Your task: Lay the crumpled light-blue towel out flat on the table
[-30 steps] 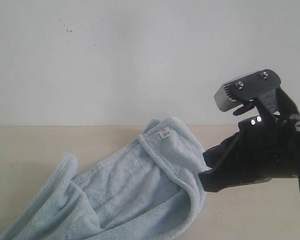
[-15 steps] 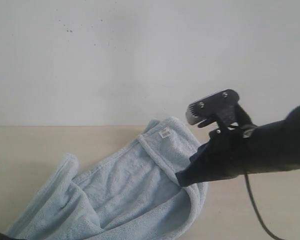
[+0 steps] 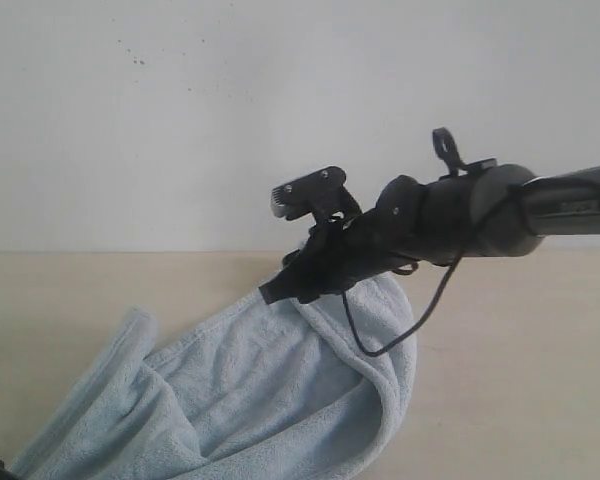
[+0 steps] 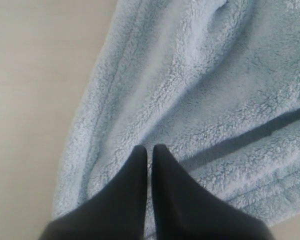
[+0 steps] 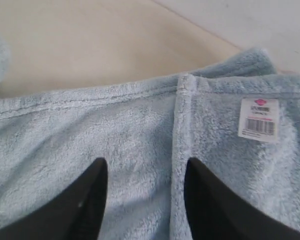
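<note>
The light-blue towel [image 3: 250, 390] lies crumpled in folds on the beige table [image 3: 520, 380], running from the near left up to a far corner. My right gripper [image 3: 278, 290] reaches across over that far corner and stands open just above the cloth. In the right wrist view the right gripper [image 5: 146, 167] straddles the stitched hem [image 5: 182, 115] of the towel [image 5: 90, 140], with the white label [image 5: 258, 120] beside it. My left gripper [image 4: 150, 148] is shut over the fluffy towel [image 4: 200, 90], with no cloth seen between its tips.
A plain white-grey wall [image 3: 180, 120] with dark specks rises behind the table. Bare table [image 4: 30, 100] lies beside the towel's edge in the left wrist view, and bare table [image 5: 90, 45] shows beyond the hem in the right wrist view.
My right arm has swung left and farther back, from beside the towel's right fold to over its far labelled corner, now hiding the label in the exterior view. The towel has barely shifted.
</note>
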`<state>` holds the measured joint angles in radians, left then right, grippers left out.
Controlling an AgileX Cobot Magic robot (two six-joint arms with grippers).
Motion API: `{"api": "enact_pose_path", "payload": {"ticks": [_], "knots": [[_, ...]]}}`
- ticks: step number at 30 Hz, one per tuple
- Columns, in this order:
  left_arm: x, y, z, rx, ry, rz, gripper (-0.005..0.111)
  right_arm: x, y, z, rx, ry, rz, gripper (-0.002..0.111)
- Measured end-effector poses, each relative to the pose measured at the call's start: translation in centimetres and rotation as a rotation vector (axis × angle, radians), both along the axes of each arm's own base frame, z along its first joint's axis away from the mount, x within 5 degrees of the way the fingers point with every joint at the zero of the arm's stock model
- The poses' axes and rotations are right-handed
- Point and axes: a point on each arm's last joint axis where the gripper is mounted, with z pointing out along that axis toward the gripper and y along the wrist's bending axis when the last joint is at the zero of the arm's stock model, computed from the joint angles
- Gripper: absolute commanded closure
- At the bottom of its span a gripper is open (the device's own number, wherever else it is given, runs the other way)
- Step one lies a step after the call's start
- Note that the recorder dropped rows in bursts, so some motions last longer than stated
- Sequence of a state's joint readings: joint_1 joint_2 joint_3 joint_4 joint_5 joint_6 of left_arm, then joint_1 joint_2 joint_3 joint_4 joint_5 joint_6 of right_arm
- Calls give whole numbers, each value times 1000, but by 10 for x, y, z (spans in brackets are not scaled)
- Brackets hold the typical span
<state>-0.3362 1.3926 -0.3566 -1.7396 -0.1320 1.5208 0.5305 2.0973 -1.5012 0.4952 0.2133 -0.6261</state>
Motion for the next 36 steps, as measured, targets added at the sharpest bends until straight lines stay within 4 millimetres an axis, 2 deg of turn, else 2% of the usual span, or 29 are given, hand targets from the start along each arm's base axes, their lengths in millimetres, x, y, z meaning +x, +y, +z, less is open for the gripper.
{"api": "enact_pose_path", "payload": {"ticks": [5, 10, 15, 20, 22, 26, 28, 36], "knots": [[0, 0, 0, -1, 0, -2, 103, 24, 16, -20, -19, 10, 31, 61], [0, -2, 0, -16, 2, -13, 103, 36, 23, -36, -72, 9, 69, 61], [1, -5, -7, -29, 36, -29, 103, 40, 21, -60, -161, 48, 74, 61], [7, -11, -10, -53, 55, -48, 103, 43, 9, -75, -210, 102, 36, 61], [9, -12, -9, -62, 51, -54, 103, 46, 2, -77, -218, 123, 20, 65], [10, -13, -8, -72, 47, -59, 103, 51, -8, -77, -216, 143, -10, 91], [10, -14, -7, -76, 47, -62, 103, 52, -11, -77, -213, 156, -23, 100], [10, -15, -7, -87, 48, -74, 103, 52, -13, -78, -190, 187, -63, 98]]}}
